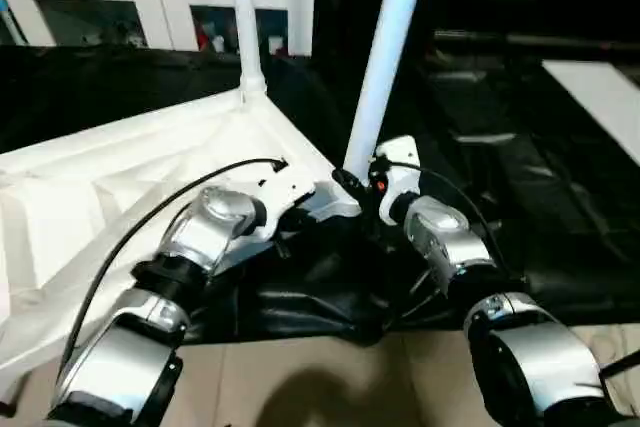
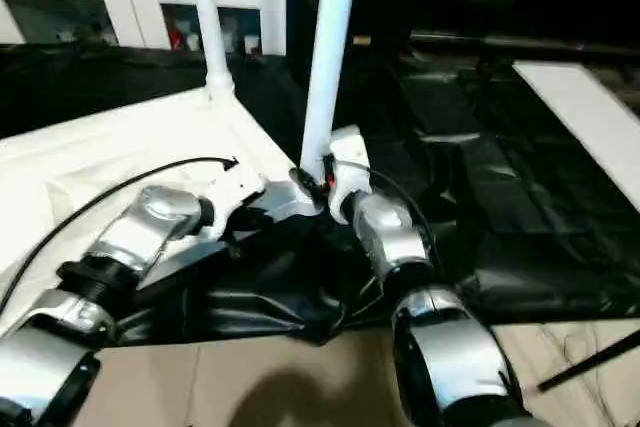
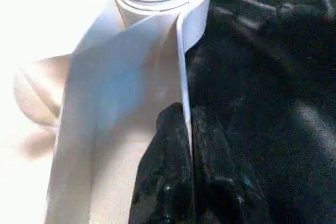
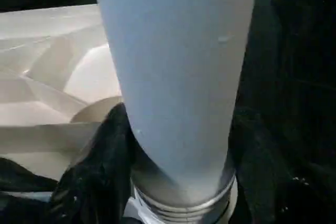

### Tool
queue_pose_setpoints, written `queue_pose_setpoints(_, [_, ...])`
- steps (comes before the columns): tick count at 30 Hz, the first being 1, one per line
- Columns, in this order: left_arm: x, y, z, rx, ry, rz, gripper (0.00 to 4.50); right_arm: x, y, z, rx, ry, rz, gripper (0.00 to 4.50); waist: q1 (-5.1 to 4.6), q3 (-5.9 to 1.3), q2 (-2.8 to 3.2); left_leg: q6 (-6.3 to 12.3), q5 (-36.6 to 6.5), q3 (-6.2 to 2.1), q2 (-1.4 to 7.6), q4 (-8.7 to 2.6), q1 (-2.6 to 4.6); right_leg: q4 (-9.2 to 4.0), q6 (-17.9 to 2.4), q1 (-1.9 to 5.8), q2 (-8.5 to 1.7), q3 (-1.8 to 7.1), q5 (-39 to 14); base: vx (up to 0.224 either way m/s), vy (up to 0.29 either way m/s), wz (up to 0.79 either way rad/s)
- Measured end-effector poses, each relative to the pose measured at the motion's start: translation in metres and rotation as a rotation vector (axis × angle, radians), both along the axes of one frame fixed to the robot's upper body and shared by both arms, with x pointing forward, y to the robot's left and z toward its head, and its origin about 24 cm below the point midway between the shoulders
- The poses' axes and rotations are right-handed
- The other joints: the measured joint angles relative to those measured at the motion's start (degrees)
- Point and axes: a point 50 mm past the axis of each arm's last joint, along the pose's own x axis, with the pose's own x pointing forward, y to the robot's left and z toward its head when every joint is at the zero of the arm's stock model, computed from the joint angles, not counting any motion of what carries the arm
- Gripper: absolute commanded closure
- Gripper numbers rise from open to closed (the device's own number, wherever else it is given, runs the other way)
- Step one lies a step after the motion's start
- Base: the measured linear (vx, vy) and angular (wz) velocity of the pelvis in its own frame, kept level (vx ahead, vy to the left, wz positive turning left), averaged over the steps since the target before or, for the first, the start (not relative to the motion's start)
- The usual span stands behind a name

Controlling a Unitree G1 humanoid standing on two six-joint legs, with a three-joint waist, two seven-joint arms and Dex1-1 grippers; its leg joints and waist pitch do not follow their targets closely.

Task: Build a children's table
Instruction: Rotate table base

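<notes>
At the near corner socket of the table top [image 1: 150, 162], the leg [image 1: 385, 57] rises toward 12 o'clock between the right end effector's [image 1: 358, 187] parted fingers, while the left end effector [image 3: 186, 182] is clamped on the top's rim at 9 o'clock.

A work surface draped in crinkled black plastic sheeting [image 2: 520, 217] carries everything, the sheet bunching into folds and hanging over the near edge above a tan floor [image 1: 330, 377]. Directly on the sheeting lies the white table top [image 1: 90, 197], upside down with its ribbed underside up, one corner reaching toward the near edge. Well apart, at the far right, a flat white board [image 2: 585, 112] also rests on the sheeting.
</notes>
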Motion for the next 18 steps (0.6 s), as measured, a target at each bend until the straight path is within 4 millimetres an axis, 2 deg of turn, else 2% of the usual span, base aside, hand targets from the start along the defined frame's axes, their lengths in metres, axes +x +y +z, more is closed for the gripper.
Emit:
queue_pose_setpoints(4, [0.0, 0.002, 0.003, 0.003, -0.024, -0.028, 4.5, -0.002, -0.004, -0.002, 0.039, 0.024, 0.028, 1.29, -0.01, 0.18, 0.21, 0.36, 0.2, 0.14, -0.01, 0.01, -0.07, -0.08, 0.0, -0.31, -0.03, 0.08, 0.0, 0.0, 0.0, 0.0])
queue_pose_setpoints(5, [0.0, 0.002, 0.004, 0.004, -0.026, -0.033, 4.5, -0.002, -0.006, -0.002, 0.044, 0.028, 0.04, 1.05, -0.01, 0.21, 0.2, 0.4, 0.2, 0.14, -0.01, 0.0, -0.1, -0.1, 0.0, -0.31, -0.03, 0.08, 0.0, 0.0, 0.0, 0.0])
queue_pose_setpoints(8, [0.0, 0.003, 0.005, 0.005, -0.036, -0.052, 4.5, -0.004, -0.01, 0.0, 0.063, 0.017, 0.092, 0.91, 0.04, 0.36, 0.29, 0.48, 0.2, 0.17, -0.01, 0.01, -0.15, -0.15, 0.0, -0.34, -0.03, 0.07, 0.0, 0.0, 0.0, 0.0])
queue_pose_setpoints(9, [0.0, 0.003, 0.006, 0.007, -0.038, -0.065, 4.5, -0.005, -0.013, 0.001, 0.066, 0.008, 0.122, 0.72, 0.07, 0.41, 0.34, 0.49, 0.2, 0.17, -0.01, 0.01, -0.2, -0.16, 0.0, -0.35, -0.03, 0.07, 0.0, 0.0, 0.0, 0.0])
queue_pose_setpoints(14, [-0.003, 0.011, 0.008, 0.017, -0.043, -0.162, 4.5, -0.017, -0.028, 0.007, 0.037, -0.051, 0.299, 0.72, 0.26, 0.48, 0.37, 0.61, 0.1, 0.17, -0.01, 0.06, -0.39, -0.18, 0.0, -0.39, -0.01, 0.05, 0.0, 0.0, 0.0, 0.0])
queue_pose_setpoints(18, [-0.008, 0.02, 0.008, 0.029, -0.025, -0.255, 4.5, -0.028, -0.032, 0.007, 0.021, -0.06, 0.42, 0.72, 0.49, 0.5, 0.39, 0.66, 0.1, 0.17, 0.01, 0.19, -0.54, -0.15, 0.0, -0.43, 0.0, 0.05, 0.0, 0.0, 0.0, 0.0])
